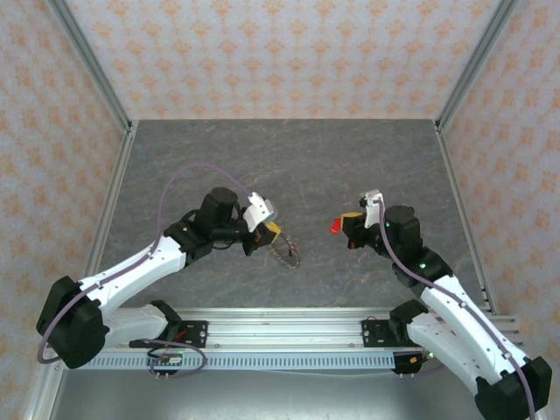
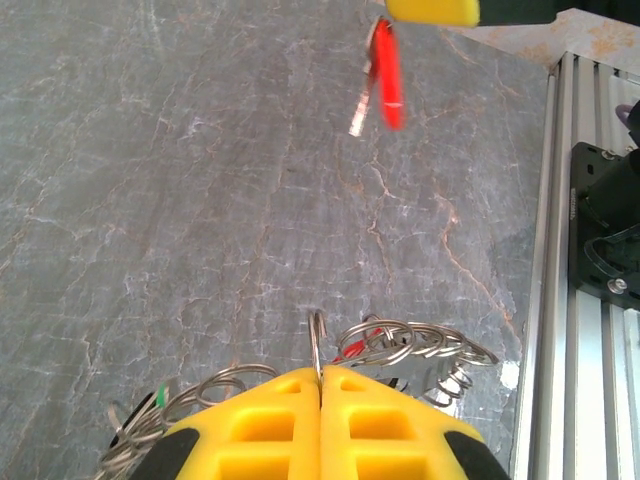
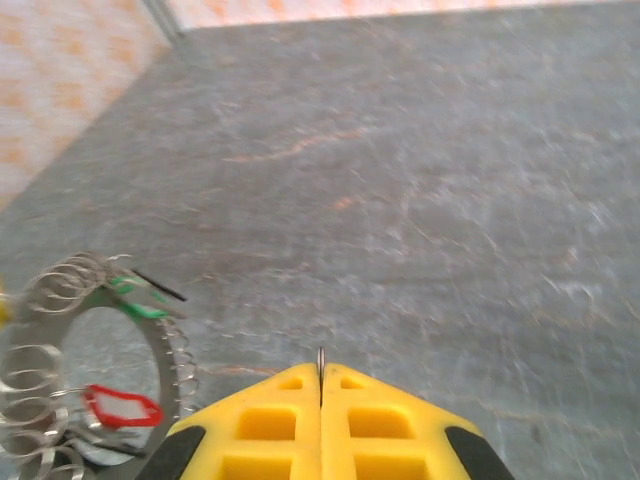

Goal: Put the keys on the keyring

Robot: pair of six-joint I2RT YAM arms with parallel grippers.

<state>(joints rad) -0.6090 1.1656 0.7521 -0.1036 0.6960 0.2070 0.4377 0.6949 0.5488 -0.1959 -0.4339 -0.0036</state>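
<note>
Your left gripper (image 1: 272, 232) was pinched shut on a thin wire loop of the keyring (image 1: 286, 255), which hung from its tips over the grey table (image 1: 289, 157); a green key (image 3: 135, 287) sat on that ring; across a gap, your right gripper (image 1: 350, 223) was clamped on the red key (image 1: 336, 226), held in the air.
</note>
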